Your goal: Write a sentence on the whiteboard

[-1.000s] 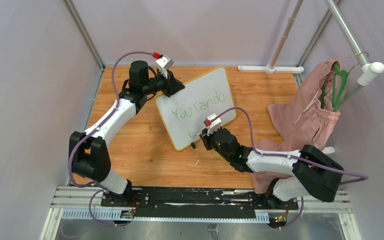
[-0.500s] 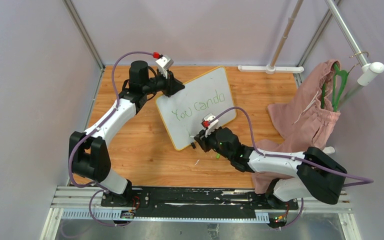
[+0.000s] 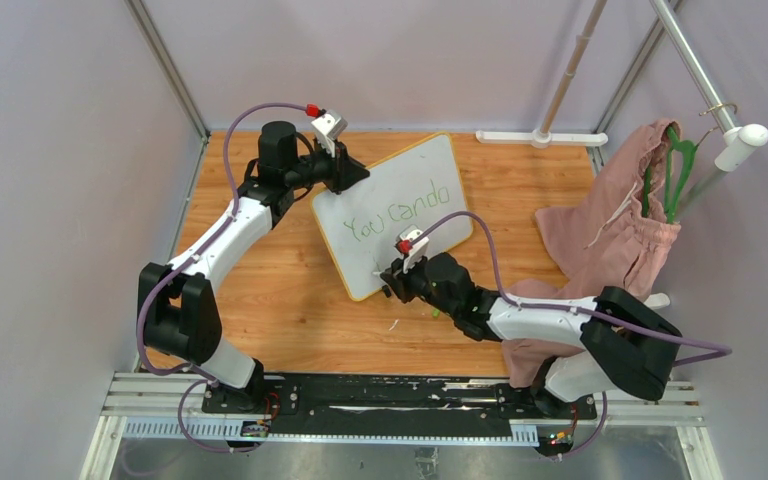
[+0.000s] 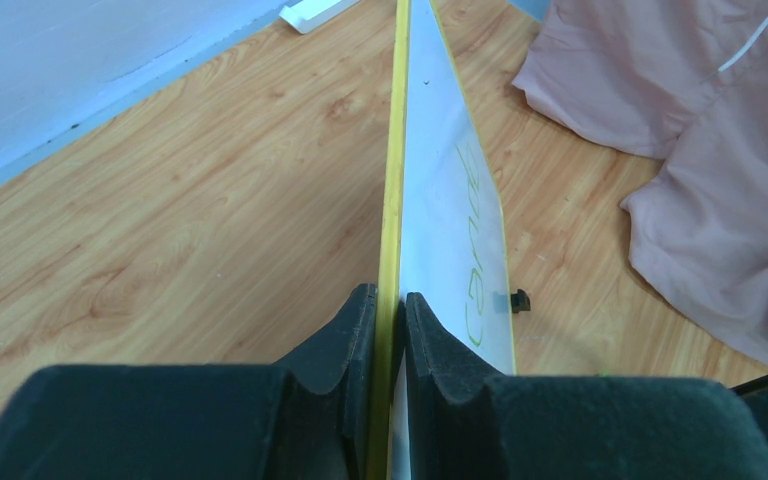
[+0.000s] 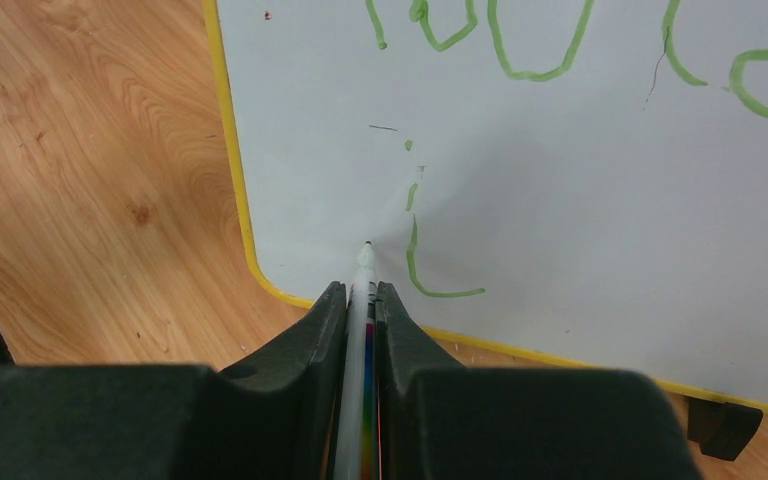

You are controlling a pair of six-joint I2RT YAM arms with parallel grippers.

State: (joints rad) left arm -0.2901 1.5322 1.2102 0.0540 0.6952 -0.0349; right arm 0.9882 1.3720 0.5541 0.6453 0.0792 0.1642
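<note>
The whiteboard [image 3: 430, 170] stands tilted on the wooden table, its yellow rim and a black foot [image 5: 725, 425] visible. The sentence [image 3: 400, 212] reads "You can do" in green, and an L-shaped green stroke [image 5: 415, 255] starts a second line. My left gripper [image 3: 353, 176] is shut on the board's top left edge, with the rim [image 4: 396, 150] between the pads. My right gripper [image 3: 392, 283] is shut on a white marker [image 5: 360, 300]. Its tip is just off the board near the lower left corner, just left of the stroke.
A pink garment [image 3: 610, 230] lies at the right, hung from a green hanger [image 3: 675, 170] on a pole. A white rod base [image 3: 542, 137] sits at the back edge. A small green piece [image 3: 436, 312] lies on the table under the right arm. Grey walls enclose the table.
My right gripper has moved left along the board's lower part with the marker. The left arm and the board have not moved.
</note>
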